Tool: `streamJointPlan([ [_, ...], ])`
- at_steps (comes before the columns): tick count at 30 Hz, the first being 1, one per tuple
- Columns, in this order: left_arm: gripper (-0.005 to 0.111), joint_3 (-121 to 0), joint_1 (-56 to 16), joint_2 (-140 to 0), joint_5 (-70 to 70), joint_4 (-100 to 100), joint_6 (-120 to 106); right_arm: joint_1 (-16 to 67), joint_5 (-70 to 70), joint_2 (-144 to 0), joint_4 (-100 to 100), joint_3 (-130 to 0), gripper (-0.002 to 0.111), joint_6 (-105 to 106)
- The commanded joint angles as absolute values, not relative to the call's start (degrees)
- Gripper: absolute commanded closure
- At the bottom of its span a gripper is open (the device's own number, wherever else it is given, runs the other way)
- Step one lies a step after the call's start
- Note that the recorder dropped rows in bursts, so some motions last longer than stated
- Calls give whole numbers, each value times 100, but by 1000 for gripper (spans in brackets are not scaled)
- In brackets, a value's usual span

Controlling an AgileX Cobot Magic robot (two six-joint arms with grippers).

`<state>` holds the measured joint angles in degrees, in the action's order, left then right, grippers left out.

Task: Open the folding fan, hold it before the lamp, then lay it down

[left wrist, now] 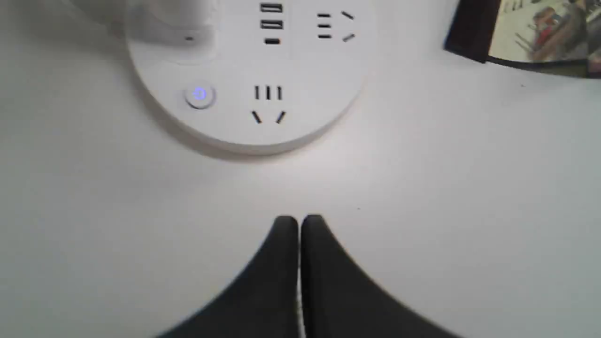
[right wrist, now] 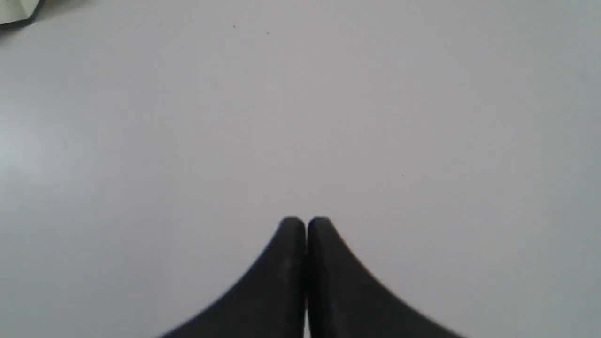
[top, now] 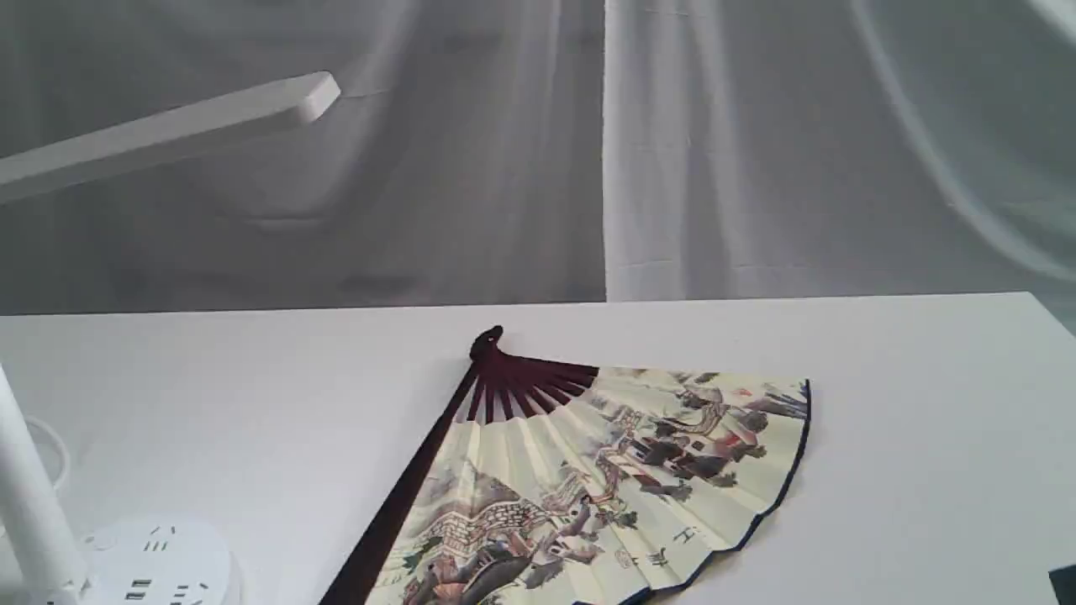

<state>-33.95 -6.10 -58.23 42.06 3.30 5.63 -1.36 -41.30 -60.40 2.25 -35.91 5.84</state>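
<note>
The folding fan (top: 605, 479) lies spread open and flat on the white table (top: 925, 437), its pivot toward the back and its painted cream leaf toward the front. One corner of the fan (left wrist: 526, 37) shows in the left wrist view. The lamp's bar head (top: 168, 134) reaches in from the left, and its pole (top: 29, 496) rises from the round base (top: 160, 563). My left gripper (left wrist: 299, 221) is shut and holds nothing, hovering over bare table just short of the lamp base (left wrist: 249, 75). My right gripper (right wrist: 305, 221) is shut and empty above bare table. Only the tip of my right gripper shows in the exterior view.
The lamp base carries socket slots and a lit blue power button (left wrist: 199, 95). A white cable loop (top: 50, 454) lies behind the pole. A grey curtain (top: 714, 151) hangs behind the table. The small dark shape at the front right corner is part of my right gripper.
</note>
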Motion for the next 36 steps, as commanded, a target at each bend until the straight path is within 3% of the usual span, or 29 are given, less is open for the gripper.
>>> streamJointPlan([
  [1,107,-3358,-628,-5479,4369,0,960,-117,-4152,-5555,115,-3496,108,533],
  [26,107,-3369,-628,-1831,3848,631,1027,-117,-4117,-1918,152,-2983,108,533],
  [36,107,-3369,-628,-764,4359,719,859,-117,-4069,-751,152,-2983,108,533],
])
